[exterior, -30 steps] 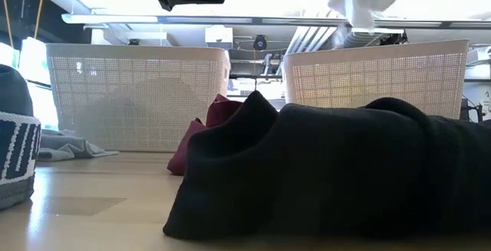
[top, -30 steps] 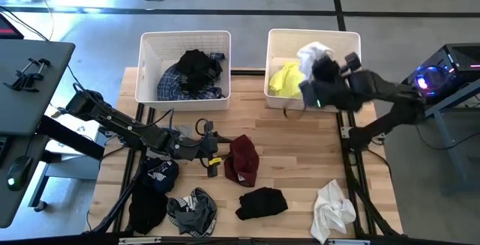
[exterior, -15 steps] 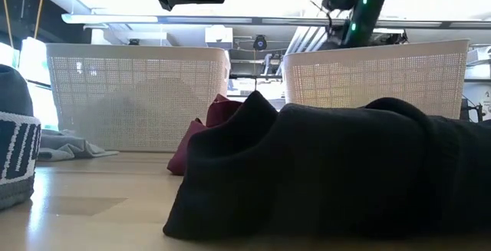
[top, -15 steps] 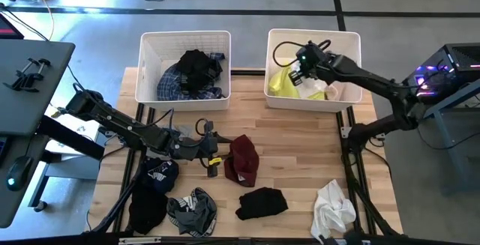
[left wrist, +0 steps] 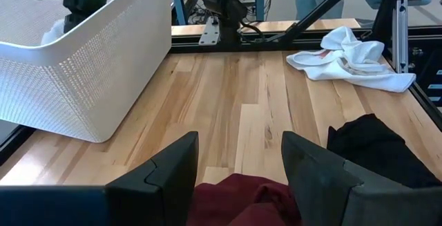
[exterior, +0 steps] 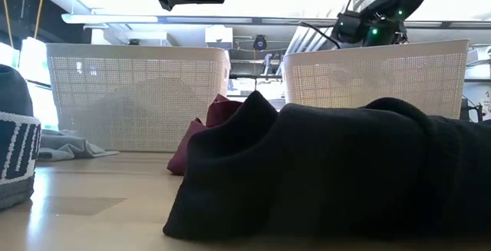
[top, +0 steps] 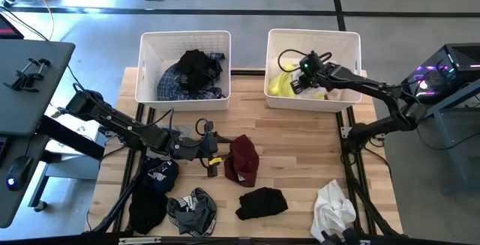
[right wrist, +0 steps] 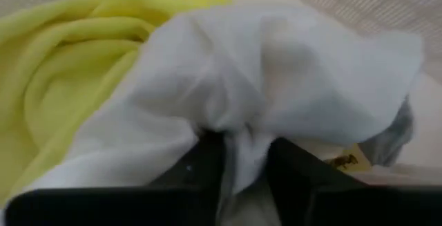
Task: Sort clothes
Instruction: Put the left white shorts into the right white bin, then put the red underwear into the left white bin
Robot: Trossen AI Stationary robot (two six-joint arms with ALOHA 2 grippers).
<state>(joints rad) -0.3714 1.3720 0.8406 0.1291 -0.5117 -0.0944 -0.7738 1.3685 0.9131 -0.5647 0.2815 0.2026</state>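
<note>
My right gripper (top: pixel 298 80) is down inside the right white bin (top: pixel 313 35), opening on a white garment (right wrist: pixel 276 81) that lies against a neon yellow garment (right wrist: pixel 62 67), also seen from above (top: pixel 279 85). My left gripper (top: pixel 219 155) is open beside the maroon garment (top: pixel 244 160), whose near edge shows between its fingers (left wrist: pixel 238 198). Black and blue plaid garments (top: pixel 189 76) lie in the left bin (top: pixel 184 39). My right gripper is opening around a bunched fold of the white garment (right wrist: pixel 238 139). It comes slanting down from above into the bin. The rest of the garment spreads past the fingertips over the yellow garment.
On the table's near part lie a black garment (top: pixel 262 202), a white one (top: pixel 334 209), a grey-and-black one (top: pixel 191 209) and a dark navy one (top: pixel 154 181). In the low view the black garment (exterior: pixel 330 174) fills the foreground before both bins.
My right gripper has come down from above the right bin into it, moving a little toward the table's left, carrying the white garment. The garment hung below the gripper and now lies bunched on the yellow garment in the bin.
</note>
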